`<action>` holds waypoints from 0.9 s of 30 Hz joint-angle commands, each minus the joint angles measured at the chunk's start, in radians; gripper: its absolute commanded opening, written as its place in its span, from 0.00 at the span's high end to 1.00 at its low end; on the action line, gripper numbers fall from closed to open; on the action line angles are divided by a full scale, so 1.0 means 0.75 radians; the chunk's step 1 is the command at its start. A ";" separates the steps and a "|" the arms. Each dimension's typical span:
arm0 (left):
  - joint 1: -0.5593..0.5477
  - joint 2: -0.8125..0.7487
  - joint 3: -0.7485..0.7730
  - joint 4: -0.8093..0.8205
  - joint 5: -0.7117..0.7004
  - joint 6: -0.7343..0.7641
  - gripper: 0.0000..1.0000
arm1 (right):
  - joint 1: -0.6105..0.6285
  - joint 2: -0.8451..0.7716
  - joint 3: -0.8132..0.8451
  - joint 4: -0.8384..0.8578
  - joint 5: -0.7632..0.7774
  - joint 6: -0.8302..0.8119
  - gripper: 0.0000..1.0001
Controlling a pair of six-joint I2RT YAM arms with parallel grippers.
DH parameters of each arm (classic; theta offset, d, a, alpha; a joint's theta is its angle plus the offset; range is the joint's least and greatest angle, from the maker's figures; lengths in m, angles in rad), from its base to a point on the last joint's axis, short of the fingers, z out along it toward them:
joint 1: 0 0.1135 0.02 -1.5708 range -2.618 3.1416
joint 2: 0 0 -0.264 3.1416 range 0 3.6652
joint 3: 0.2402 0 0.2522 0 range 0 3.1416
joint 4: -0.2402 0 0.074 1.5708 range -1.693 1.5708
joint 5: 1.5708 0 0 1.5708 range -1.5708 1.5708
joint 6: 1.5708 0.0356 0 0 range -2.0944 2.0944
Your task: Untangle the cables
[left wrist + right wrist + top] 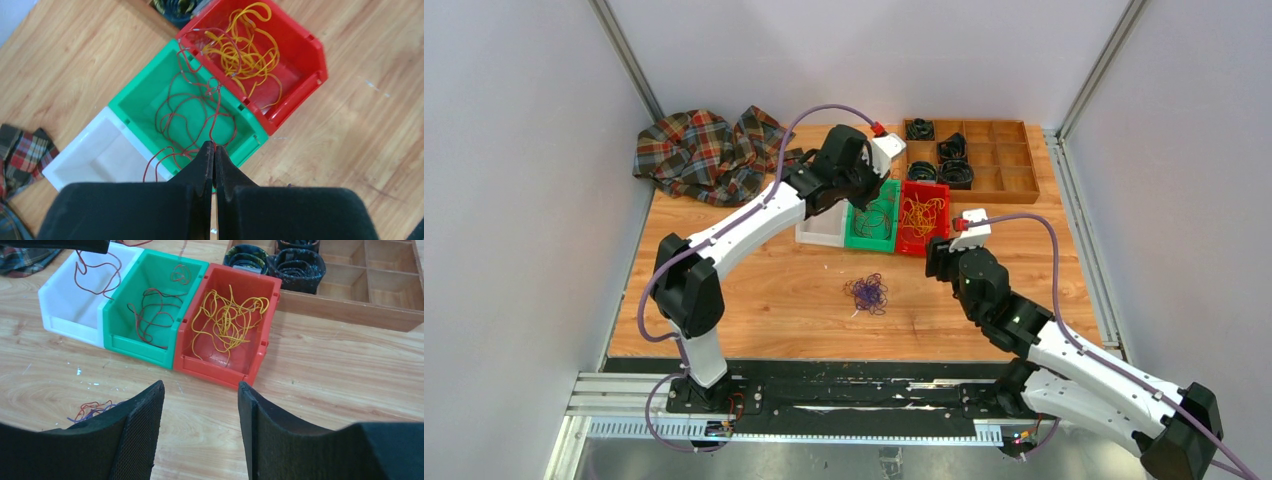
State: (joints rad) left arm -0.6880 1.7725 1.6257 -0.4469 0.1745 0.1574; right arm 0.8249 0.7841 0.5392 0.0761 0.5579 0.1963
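purple tangle lies mid-bench toward the front edge: likely light, limp, snaggy; take an outer loop. right fingers spread, empty. nearer the far edge, left fingers pinch a red-brown cable over the green bin.

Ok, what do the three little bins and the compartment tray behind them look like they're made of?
The red bin, green bin and white bin look like moulded plastic: uniform colour, smooth, slightly glossy walls and formed rims. The compartment tray looks like wood, possibly plywood, judging by the visible grain, matte brown finish and thin dividers.
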 commanded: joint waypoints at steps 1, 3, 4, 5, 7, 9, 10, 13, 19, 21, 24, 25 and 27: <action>0.003 0.000 -0.049 0.102 -0.152 -0.045 0.99 | -0.047 -0.005 -0.009 -0.039 0.014 0.033 0.44; 0.007 -0.015 -0.107 0.147 -0.157 -0.066 1.00 | -0.060 0.004 -0.009 -0.038 -0.006 0.045 0.45; 0.009 -0.019 -0.125 0.170 -0.161 -0.081 1.00 | -0.068 0.010 -0.009 -0.039 -0.015 0.052 0.45; 0.011 -0.018 -0.134 0.183 -0.170 -0.092 1.00 | -0.073 0.015 -0.007 -0.038 -0.023 0.060 0.45; 0.010 -0.005 -0.132 0.177 -0.213 -0.110 1.00 | -0.083 0.021 -0.009 -0.038 -0.037 0.071 0.45; 0.010 0.017 -0.121 0.162 -0.265 -0.130 1.00 | -0.094 0.025 -0.010 -0.037 -0.051 0.079 0.45; 0.010 0.030 -0.116 0.162 -0.285 -0.142 1.00 | -0.099 0.025 -0.012 -0.039 -0.055 0.082 0.46; 0.010 0.069 -0.092 0.167 -0.272 -0.195 1.00 | -0.109 0.009 -0.020 -0.050 -0.059 0.092 0.46; 0.006 0.177 -0.002 0.209 -0.147 -0.334 1.00 | -0.135 -0.075 -0.045 -0.103 -0.055 0.117 0.47; 0.005 0.204 0.004 0.256 -0.086 -0.376 1.00 | -0.140 -0.114 -0.058 -0.122 -0.055 0.124 0.47; 0.005 0.236 0.027 0.292 -0.075 -0.412 0.99 | -0.145 -0.156 -0.078 -0.158 -0.053 0.134 0.47; 0.005 0.239 0.027 0.300 -0.106 -0.410 1.00 | -0.149 -0.170 -0.087 -0.171 -0.051 0.135 0.48; 0.009 0.239 -0.001 0.330 -0.187 -0.391 1.00 | -0.153 -0.191 -0.098 -0.183 -0.049 0.139 0.48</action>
State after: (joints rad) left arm -0.6838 1.9511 1.6081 -0.2844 0.0822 -0.1089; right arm 0.7288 0.6735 0.4976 -0.0166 0.5156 0.2760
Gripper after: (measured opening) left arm 0.017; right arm 0.527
